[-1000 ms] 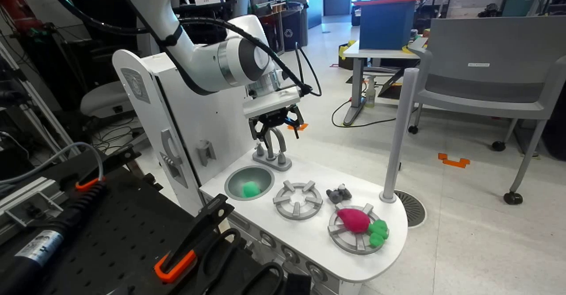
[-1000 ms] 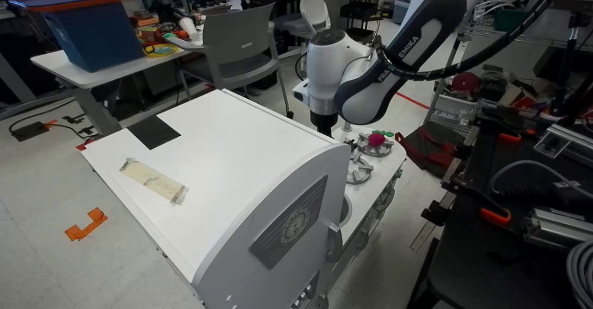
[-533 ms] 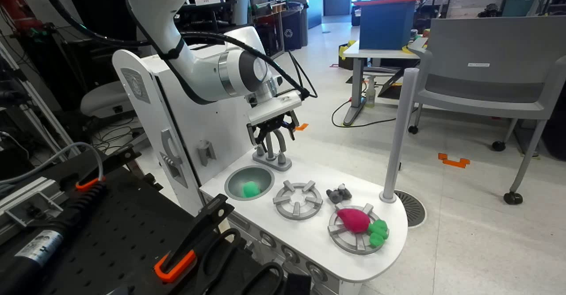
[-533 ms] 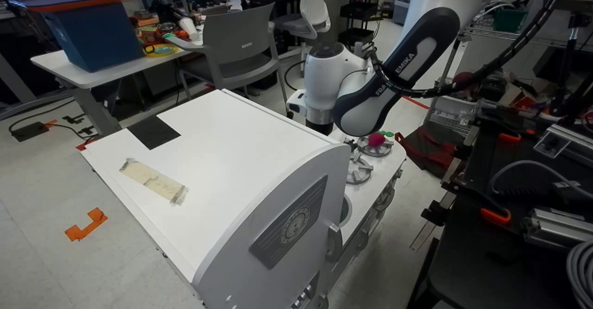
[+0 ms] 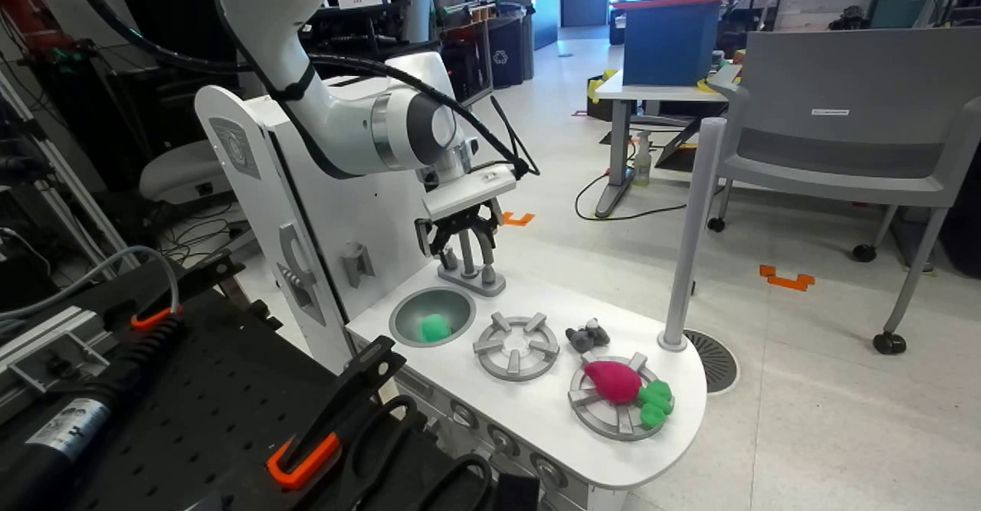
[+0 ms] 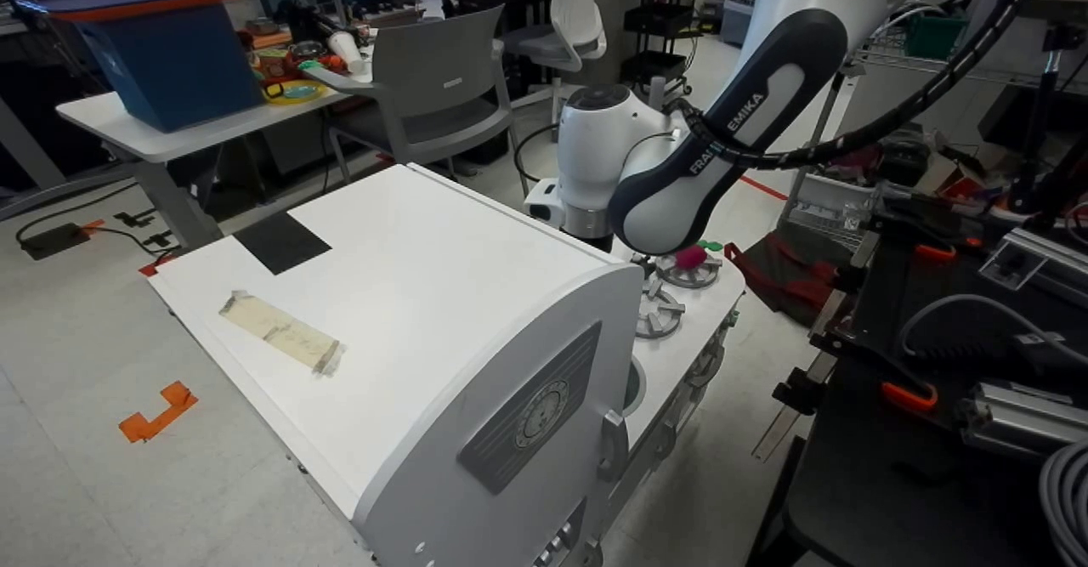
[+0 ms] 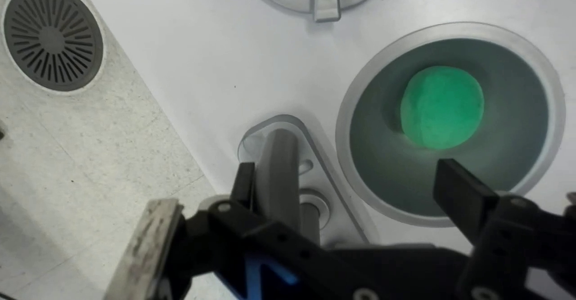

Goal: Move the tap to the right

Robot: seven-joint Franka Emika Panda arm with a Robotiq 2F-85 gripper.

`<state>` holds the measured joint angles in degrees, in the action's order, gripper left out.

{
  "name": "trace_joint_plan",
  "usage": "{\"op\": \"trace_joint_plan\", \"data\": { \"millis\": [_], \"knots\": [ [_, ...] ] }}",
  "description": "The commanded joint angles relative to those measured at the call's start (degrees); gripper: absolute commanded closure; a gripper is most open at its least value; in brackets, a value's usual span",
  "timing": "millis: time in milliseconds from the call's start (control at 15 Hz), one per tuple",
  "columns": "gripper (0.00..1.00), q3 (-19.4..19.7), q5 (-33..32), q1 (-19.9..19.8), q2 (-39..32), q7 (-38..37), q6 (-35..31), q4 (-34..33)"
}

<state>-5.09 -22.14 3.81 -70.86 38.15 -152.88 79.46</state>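
The grey tap point(image 5: 468, 254) stands on a short base behind the sink in an exterior view. In the wrist view its curved spout point(image 7: 279, 174) runs between my fingers. My gripper point(image 7: 346, 174) is open and over the tap, with the spout close beside the left finger point(image 7: 244, 181) and a wide gap to the right finger point(image 7: 465, 196). I cannot tell if the left finger touches the spout. The gripper point(image 5: 457, 243) hides the top of the spout in that exterior view. In an exterior view the white cabinet point(image 6: 408, 278) hides the tap and the fingers.
The round sink point(image 7: 344, 133) beside the tap holds a green ball point(image 7: 443, 106). A burner plate point(image 5: 517, 373) lies beyond the sink, with a grey toy point(image 5: 588, 336) beside and a pink toy point(image 5: 613, 381) on a further burner. A grey pole point(image 5: 693, 235) stands at the counter's end.
My gripper has come down around the tap's spout, then shifted slightly left in an exterior view. The tap's spout has swung slightly left in that view.
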Motion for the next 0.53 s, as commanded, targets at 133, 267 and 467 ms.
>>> {"op": "trace_joint_plan", "data": {
  "millis": [133,267,467],
  "knots": [
    [0.00,-4.26,4.94,-2.43,4.26,1.60,13.93,3.28],
    [0.00,-5.48,7.56,-2.71,4.09,1.13,18.56,2.41],
    [0.00,-6.85,10.70,-3.09,3.85,1.34,22.30,1.48]
  ]
}}
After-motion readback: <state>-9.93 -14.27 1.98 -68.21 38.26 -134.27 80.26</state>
